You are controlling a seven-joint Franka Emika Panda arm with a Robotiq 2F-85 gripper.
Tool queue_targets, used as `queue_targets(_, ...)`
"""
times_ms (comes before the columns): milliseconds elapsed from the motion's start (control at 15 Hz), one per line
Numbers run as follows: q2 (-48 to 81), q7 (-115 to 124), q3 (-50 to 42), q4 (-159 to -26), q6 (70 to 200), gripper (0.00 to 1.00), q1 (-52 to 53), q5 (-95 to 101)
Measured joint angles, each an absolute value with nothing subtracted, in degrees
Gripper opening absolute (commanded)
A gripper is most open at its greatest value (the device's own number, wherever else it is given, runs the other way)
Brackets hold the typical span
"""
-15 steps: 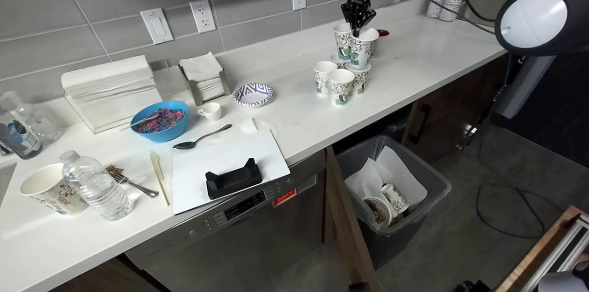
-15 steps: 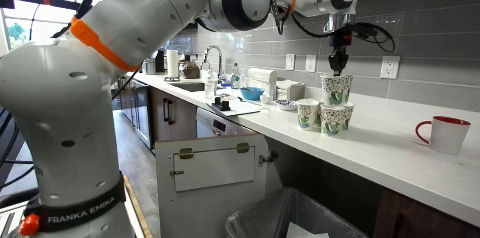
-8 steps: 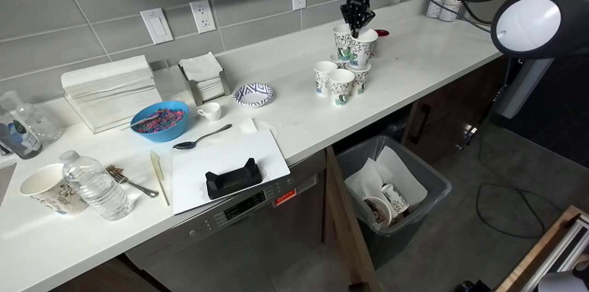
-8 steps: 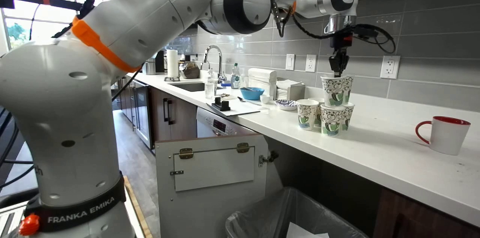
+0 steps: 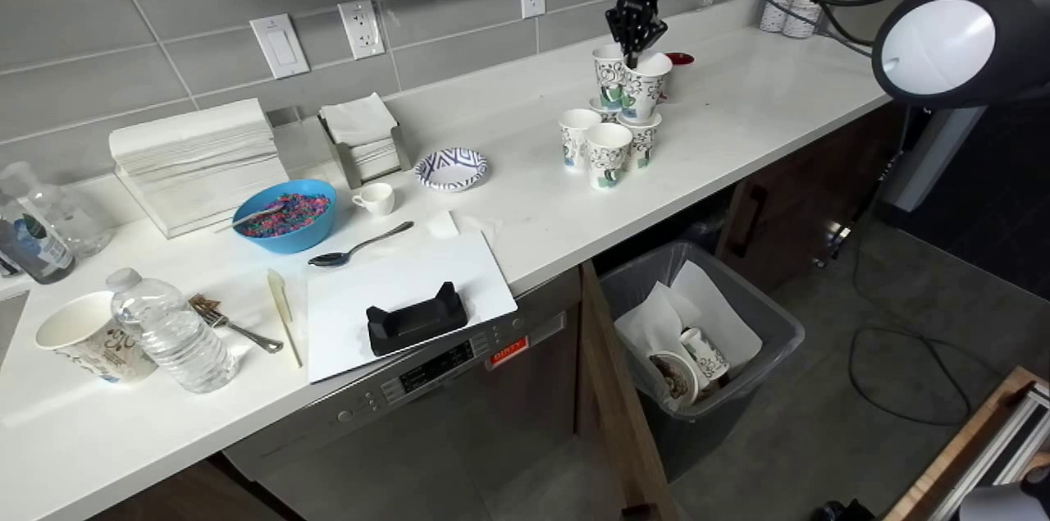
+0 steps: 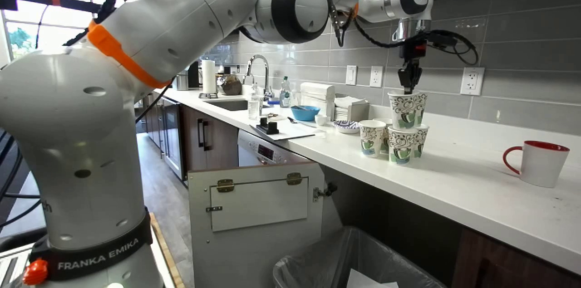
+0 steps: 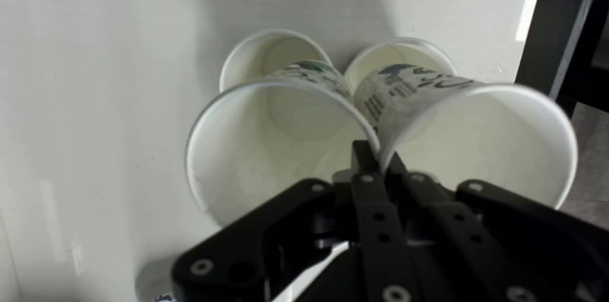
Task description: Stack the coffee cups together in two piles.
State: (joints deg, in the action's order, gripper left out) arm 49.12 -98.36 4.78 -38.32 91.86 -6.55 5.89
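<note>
Several white paper cups with green logos stand close together on the counter, such as the front cup (image 5: 608,154) and the side cup (image 5: 579,135); they also show in an exterior view (image 6: 371,138). My gripper (image 5: 632,61) is shut on the touching rims of two cups, a left one (image 7: 266,159) and a right one (image 7: 495,140) in the wrist view. These two cups are upright, just over two standing cups (image 7: 247,62) (image 7: 399,54). Their bottoms are at the lower rims; I cannot tell whether they rest in them. The fingertips (image 7: 380,164) pinch both walls together.
A red-rimmed mug (image 6: 544,163) stands further along the counter, and a patterned bowl (image 5: 451,168) on the opposite side. The tiled wall (image 6: 535,75) is behind the cups. A trash bin (image 5: 783,332) sits below the counter's front edge.
My gripper and the two held cups have sunk very slightly and shifted a little sideways. The standing cups have not moved.
</note>
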Motion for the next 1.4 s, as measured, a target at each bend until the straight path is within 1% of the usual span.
queue_targets(267,49.48,-98.35,4.78,-37.71,91.86,0.04,-6.55,5.89)
queue_targets(333,49.56,-98.35,4.78,-37.60,91.86,0.11,-6.55,5.89)
queue_targets(400,49.65,-98.35,4.78,-37.50,91.86,0.32,-6.55,5.89)
queue_targets(467,49.73,-98.35,4.78,-37.43,91.86,0.36,-6.55,5.89)
queue_targets(533,49.78,-98.35,4.78,-37.43,91.86,0.36,-6.55,5.89)
queue_targets(600,49.85,-98.35,4.78,-37.43,91.86,0.40,-6.55,5.89)
queue_targets(867,50.15,-98.35,4.78,-37.43,91.87,0.72,-6.60,5.89)
queue_targets(1067,50.36,-98.35,4.78,-37.43,91.86,0.92,-6.65,5.89)
queue_targets(1267,50.59,-98.35,4.78,-37.42,91.86,0.96,-6.70,5.89)
queue_targets(1400,50.69,-98.35,4.78,-37.42,91.87,0.91,-6.71,5.89)
